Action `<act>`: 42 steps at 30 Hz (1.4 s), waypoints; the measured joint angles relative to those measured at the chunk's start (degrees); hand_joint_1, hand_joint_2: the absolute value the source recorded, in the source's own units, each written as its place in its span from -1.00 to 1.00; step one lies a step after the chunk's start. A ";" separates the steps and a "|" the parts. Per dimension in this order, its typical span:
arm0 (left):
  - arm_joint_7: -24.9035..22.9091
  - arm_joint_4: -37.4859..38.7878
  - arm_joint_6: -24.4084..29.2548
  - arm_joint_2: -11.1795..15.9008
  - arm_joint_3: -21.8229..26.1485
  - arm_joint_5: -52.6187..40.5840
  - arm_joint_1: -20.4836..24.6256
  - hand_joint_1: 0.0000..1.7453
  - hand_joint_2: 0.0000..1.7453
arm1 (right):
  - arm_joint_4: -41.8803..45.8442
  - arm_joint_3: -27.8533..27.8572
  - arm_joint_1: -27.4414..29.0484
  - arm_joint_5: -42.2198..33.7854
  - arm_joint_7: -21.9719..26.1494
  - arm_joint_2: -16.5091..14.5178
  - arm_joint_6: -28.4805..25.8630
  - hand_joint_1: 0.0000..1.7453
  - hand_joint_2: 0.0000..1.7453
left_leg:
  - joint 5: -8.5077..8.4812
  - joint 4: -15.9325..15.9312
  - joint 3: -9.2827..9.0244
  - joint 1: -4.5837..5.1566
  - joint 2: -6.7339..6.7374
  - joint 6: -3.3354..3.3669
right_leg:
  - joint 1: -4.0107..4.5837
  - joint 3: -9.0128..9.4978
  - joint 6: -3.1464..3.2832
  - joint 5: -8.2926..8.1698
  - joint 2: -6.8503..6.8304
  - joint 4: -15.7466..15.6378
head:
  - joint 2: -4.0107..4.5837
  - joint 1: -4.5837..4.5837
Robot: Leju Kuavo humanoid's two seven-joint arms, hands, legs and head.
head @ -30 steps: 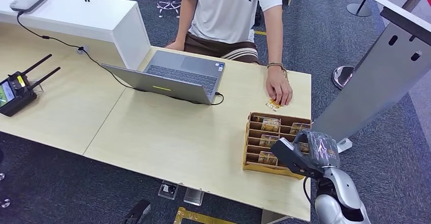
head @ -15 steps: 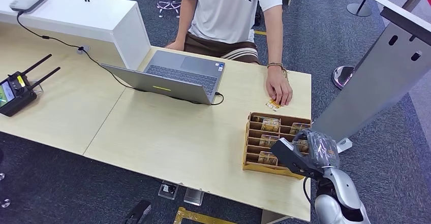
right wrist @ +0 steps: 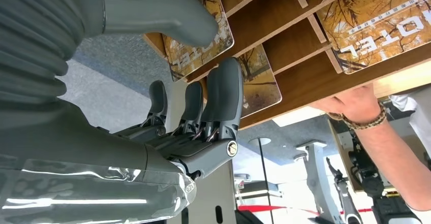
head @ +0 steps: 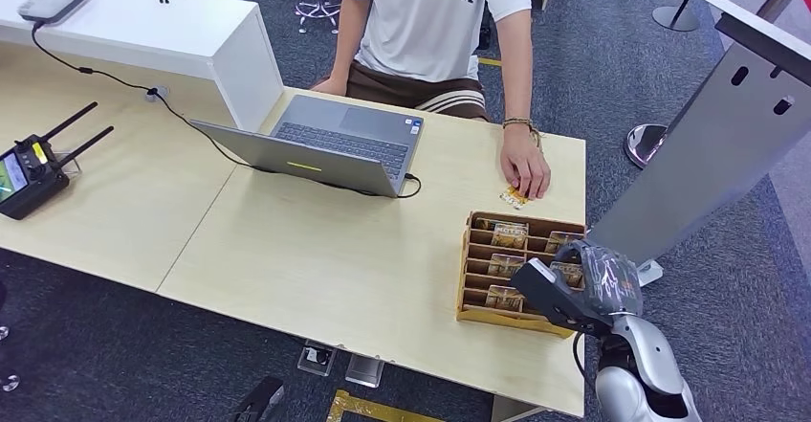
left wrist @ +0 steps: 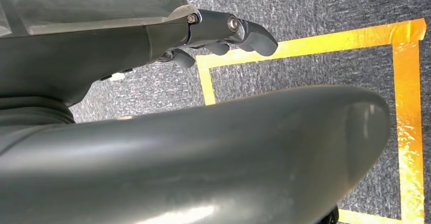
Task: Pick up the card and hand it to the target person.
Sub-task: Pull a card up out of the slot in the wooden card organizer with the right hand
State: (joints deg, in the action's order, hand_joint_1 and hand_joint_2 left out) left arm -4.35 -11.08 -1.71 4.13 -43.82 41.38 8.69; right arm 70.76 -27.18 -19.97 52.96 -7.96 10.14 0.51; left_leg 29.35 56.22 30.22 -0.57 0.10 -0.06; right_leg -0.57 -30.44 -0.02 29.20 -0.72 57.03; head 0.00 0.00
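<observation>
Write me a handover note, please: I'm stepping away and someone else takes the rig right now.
Right hand: hovers over the near right part of the wooden card rack, fingers apart, holding nothing.
Left hand: hangs over the floor, holding nothing.
Cards: several stand in the rack's slots. One more card lies on the table by the person's hand, just beyond the rack.
Done: the approach to the rack.
Left: grip a card from the rack, lift it, hand it to the person seated across the table.

- Head view looks down from high onto the table (head: 316, 259).
- Right wrist view sits close behind the right hand (right wrist: 167, 132), sharing the card rack (head: 475, 278).
- Left wrist view faces the floor.
</observation>
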 joint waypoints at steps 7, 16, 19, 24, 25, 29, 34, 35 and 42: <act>-0.04 -0.01 -0.06 0.00 -0.13 0.11 -0.03 -1.00 -1.00 | -0.15 0.14 0.08 -0.01 -0.07 -0.12 0.18 0.02 1.00 | -0.02 -0.02 0.00 0.00 0.02 0.00 | 0.00 -0.01 0.00 -0.02 0.03 -0.01 | 0.00 0.00; -0.05 -0.12 -0.30 0.03 -0.63 0.16 0.13 -1.00 -1.00 | -3.45 0.23 -0.53 0.43 -0.72 -0.34 0.18 0.13 1.00 | -0.02 -0.03 -0.02 0.00 0.01 0.00 | 0.00 0.01 0.00 -0.03 0.02 -0.02 | 0.00 0.00; -0.08 -0.17 -0.30 0.03 -0.68 0.22 0.14 -1.00 -1.00 | -4.79 0.31 -0.81 0.33 -0.51 -0.54 -0.12 0.19 1.00 | -0.03 -0.04 -0.03 0.00 0.02 0.00 | 0.00 0.02 0.00 -0.04 0.02 -0.02 | 0.00 0.00; -0.06 -0.07 -0.20 -0.04 -0.61 0.34 0.16 -1.00 -1.00 | -5.70 0.35 -1.12 0.24 -0.34 -0.78 -0.28 0.24 1.00 | -0.03 -0.02 -0.01 0.00 0.03 0.00 | 0.00 0.00 0.00 -0.04 0.03 -0.01 | 0.00 0.00; -0.06 -0.07 -0.20 -0.04 -0.61 0.34 0.16 -1.00 -1.00 | -5.70 0.35 -1.12 0.24 -0.34 -0.78 -0.28 0.24 1.00 | -0.03 -0.03 -0.01 0.00 0.04 0.00 | 0.00 0.00 0.00 -0.04 0.04 -0.01 | 0.00 0.00; -0.10 -0.08 -0.17 -0.05 -0.73 0.27 0.20 -1.00 -1.00 | -5.98 0.40 -1.19 0.20 -0.31 -0.76 -0.40 0.20 1.00 | -0.03 -0.04 -0.02 0.00 0.03 0.00 | 0.00 0.01 0.00 -0.05 0.05 -0.03 | 0.00 0.00; -0.11 -0.03 -0.28 0.04 -0.89 0.27 0.54 -1.00 -1.00 | -6.19 0.43 -1.33 0.16 -0.19 -0.70 -0.70 0.20 1.00 | -0.03 -0.02 0.00 0.00 0.02 0.00 | 0.00 -0.01 0.00 -0.04 0.03 0.00 | 0.00 0.00; -0.10 -0.02 -0.30 0.08 -0.92 0.27 0.62 -1.00 -1.00 | -6.11 0.46 -1.38 0.16 -0.18 -0.71 -0.76 0.20 1.00 | -0.05 -0.03 0.01 0.00 0.03 0.00 | 0.00 -0.02 0.00 -0.06 0.04 -0.01 | 0.00 0.00; -0.17 0.02 -0.16 0.16 -1.05 0.38 0.77 -1.00 -1.00 | -3.81 0.79 -1.25 0.15 -0.19 -0.56 -1.23 0.18 1.00 | -0.03 0.00 0.03 0.00 0.03 0.00 | 0.00 -0.04 0.01 -0.03 0.03 0.03 | 0.00 0.00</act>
State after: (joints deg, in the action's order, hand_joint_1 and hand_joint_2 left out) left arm -4.52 -11.06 -1.86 4.29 -44.86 41.76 9.46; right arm 66.94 -26.39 -21.21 53.11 -8.15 9.58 -0.71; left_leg 29.32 56.22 30.24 -0.57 0.13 -0.06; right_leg -0.57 -30.48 -0.01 29.16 -0.69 57.06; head 0.00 0.00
